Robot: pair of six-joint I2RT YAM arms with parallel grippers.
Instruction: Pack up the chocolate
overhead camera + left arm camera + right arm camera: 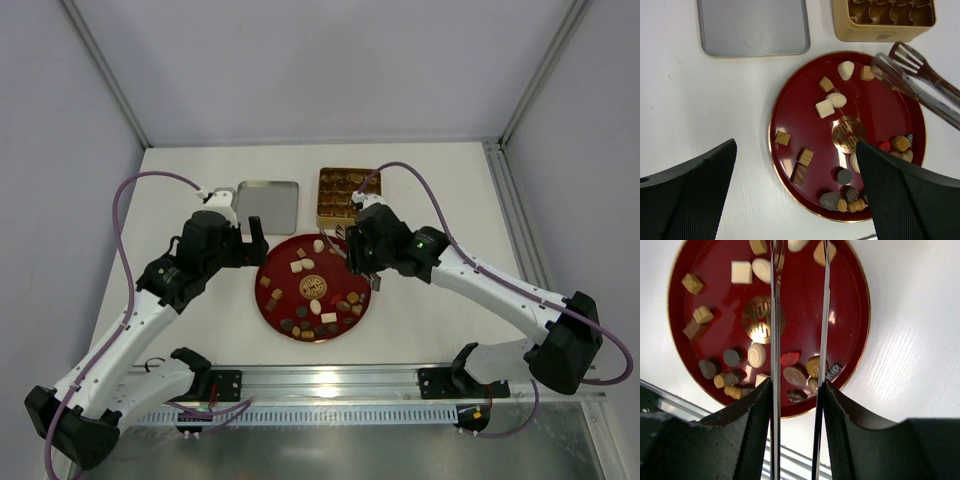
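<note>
The chocolate [315, 290] lies scattered on a round red plate [275, 262]: cream, tan and dark pieces [824, 108] [757, 355]. My right gripper [358, 255] [797, 387] hangs over the plate's right side, shut on metal tongs [775, 315]. The tong tips [900, 62] stand apart above the plate's far edge with nothing between them. My left gripper [250, 245] [796, 150] hovers wide open over the plate's left rim and holds nothing. The gold tin [345, 195] [883, 20] behind the plate has empty compartments.
A flat silver lid [268, 205] [752, 27] lies left of the tin, behind the plate. A metal rail [330, 380] runs along the table's near edge. White enclosure walls stand at the back and sides.
</note>
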